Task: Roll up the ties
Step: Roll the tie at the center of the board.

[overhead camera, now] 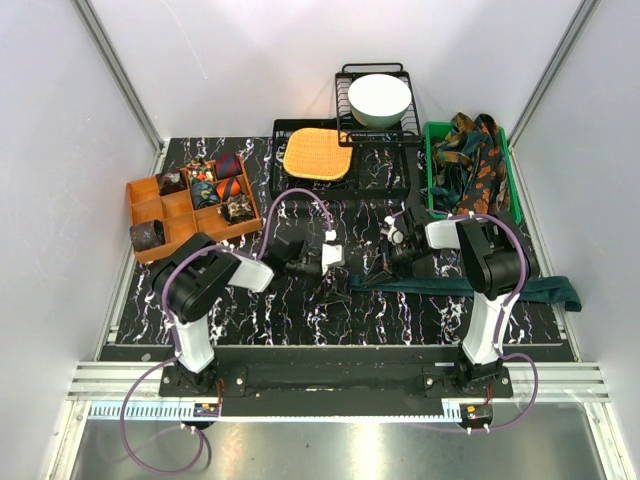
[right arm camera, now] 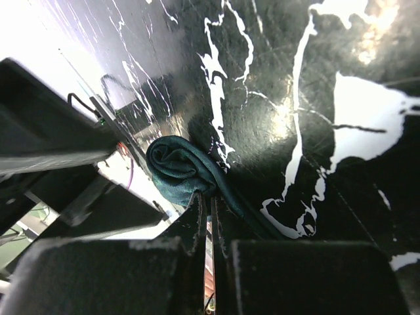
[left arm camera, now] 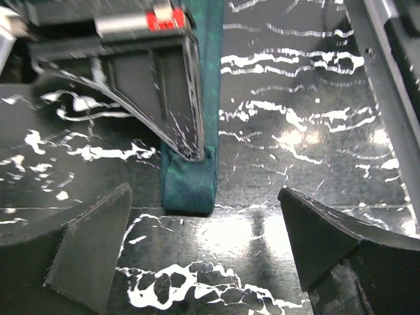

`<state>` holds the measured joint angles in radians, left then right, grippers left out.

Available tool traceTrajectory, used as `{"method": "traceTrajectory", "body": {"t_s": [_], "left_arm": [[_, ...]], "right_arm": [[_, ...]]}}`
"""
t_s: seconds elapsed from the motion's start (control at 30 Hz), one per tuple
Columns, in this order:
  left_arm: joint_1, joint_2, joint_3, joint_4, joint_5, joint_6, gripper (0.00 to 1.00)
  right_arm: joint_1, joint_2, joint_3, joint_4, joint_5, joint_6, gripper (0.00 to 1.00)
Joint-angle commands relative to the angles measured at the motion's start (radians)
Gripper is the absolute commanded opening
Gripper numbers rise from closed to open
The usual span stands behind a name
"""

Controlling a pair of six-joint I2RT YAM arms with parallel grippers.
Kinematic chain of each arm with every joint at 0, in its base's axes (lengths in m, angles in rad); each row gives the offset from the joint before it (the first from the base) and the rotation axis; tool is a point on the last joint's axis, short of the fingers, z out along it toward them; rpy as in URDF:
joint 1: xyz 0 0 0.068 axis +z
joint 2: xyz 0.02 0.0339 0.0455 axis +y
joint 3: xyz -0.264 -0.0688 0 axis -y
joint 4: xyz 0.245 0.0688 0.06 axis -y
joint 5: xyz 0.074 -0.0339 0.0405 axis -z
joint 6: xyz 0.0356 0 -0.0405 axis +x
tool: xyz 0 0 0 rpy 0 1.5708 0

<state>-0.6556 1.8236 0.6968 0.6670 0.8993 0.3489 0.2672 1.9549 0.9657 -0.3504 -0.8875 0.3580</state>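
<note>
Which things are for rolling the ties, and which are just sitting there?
For the job: plain teal tie; patterned ties in the green bin; rolled ties in the orange organizer.
Just lying about: orange mat; white bowl; black wire rack.

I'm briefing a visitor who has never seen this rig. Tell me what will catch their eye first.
A teal tie stretches across the table's right half, its folded end pinched in the shut right tool, with the open left tool facing it. Patterned ties are heaped in a green bin at back right. Rolled ties sit in an orange tray at left.
</note>
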Motion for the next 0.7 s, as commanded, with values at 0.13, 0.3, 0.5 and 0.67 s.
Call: {"method": "traceTrajectory", "body": {"t_s": [0.13,0.3,0.5,0.67], "left_arm": [[-0.006,0.112,0.036,0.213,0.006,-0.034,0.99],[-0.009,0.183,0.058,0.290,-0.007,-0.103,0.99],[-0.021,0.233,0.096,0.284,-0.007,-0.097,0.79],[-0.022,0.229,0.083,0.243,0.007,-0.062,0.53]], "right_arm": [[0.000,0.056,0.007,-0.045,0.096,-0.071,0.00],[-0.003,0.082,0.016,-0.062,0.096,-0.080,0.00],[-0.013,0.096,0.018,-0.073,0.096,-0.079,0.00],[-0.016,0.099,0.016,-0.073,0.093,-0.079,0.00]]}}
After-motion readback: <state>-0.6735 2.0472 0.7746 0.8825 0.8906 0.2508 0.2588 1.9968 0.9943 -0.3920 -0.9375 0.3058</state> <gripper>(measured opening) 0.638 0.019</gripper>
